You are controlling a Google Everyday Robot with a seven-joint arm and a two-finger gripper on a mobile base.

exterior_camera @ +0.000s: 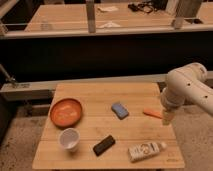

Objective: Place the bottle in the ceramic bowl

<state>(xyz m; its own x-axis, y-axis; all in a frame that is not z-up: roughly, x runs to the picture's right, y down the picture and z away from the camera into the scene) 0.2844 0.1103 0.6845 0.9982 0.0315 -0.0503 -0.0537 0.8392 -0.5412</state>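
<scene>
On the pale wooden bench [100,92] lie six things, one of each: a shallow orange-red ceramic bowl [66,111] at left; a white plastic bottle [145,150] on its side front right, label print illegible; a white paper cup [69,139]; a black rectangular block [104,145]; a blue pad [119,110]; an orange strip [152,113]. Beside the strip hangs the pale gripper [166,119], its grip unclear.

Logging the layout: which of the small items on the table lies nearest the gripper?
The orange piece, just beside the gripper at the table's right edge; the blue pad, black block and bottle lie farther off.
</scene>
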